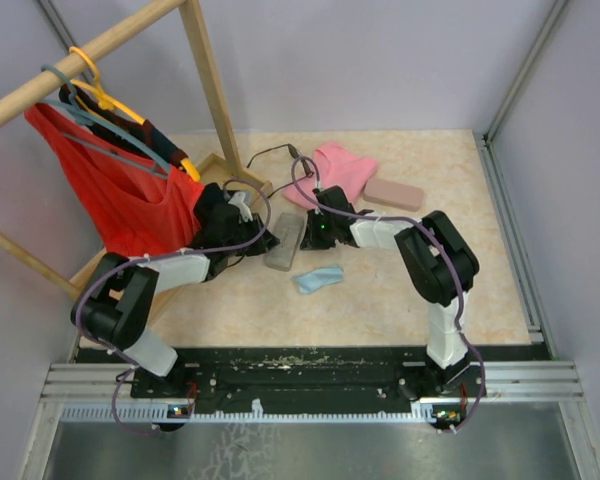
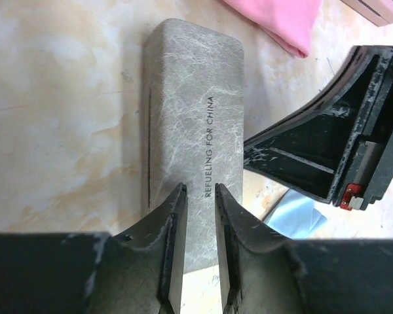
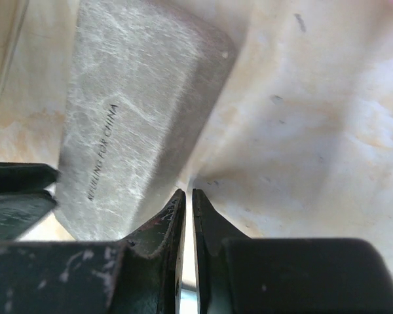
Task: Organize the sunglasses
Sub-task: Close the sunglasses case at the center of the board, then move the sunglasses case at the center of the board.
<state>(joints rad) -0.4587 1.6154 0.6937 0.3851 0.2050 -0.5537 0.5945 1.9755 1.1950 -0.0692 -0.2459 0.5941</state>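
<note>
Open sunglasses lie between the wooden base and the pink cloth. A closed grey case [image 1: 283, 243] lies mid-table; it also shows in the left wrist view [image 2: 190, 98] and the right wrist view [image 3: 137, 104]. My left gripper [image 1: 265, 240] [image 2: 200, 190] hovers over the case's near end with a narrow empty gap between its fingers. My right gripper [image 1: 306, 232] [image 3: 188, 191] is shut and empty, just right of the case on the table.
A pink case [image 1: 393, 193] and pink cloth [image 1: 335, 170] lie behind the right gripper. A light-blue cloth [image 1: 317, 279] lies in front of the grey case. A wooden rack [image 1: 205, 70] with a red garment [image 1: 120, 190] stands at the left. Walls close both sides.
</note>
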